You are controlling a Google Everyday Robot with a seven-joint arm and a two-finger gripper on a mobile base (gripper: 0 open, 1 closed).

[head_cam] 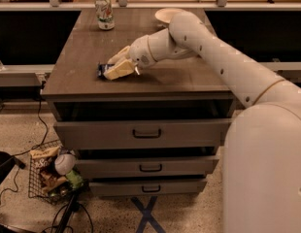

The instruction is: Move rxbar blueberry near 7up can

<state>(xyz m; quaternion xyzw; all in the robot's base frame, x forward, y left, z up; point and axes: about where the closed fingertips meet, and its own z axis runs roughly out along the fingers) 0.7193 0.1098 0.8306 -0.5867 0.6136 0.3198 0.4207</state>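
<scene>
The rxbar blueberry (102, 70) is a dark blue wrapper lying on the brown cabinet top (82, 57) near its front left. Only its left end shows; the rest is hidden under my gripper. My gripper (115, 68) reaches in from the right and its cream fingers (120, 70) are down around the bar. The 7up can (104, 12) stands upright at the far left of the cabinet top, well behind the bar.
A white bowl (166, 15) sits at the far edge of the cabinet top, partly behind my arm. The cabinet has three drawers (145, 132) below. A wire basket of snacks (51, 171) and cables lie on the floor at the left.
</scene>
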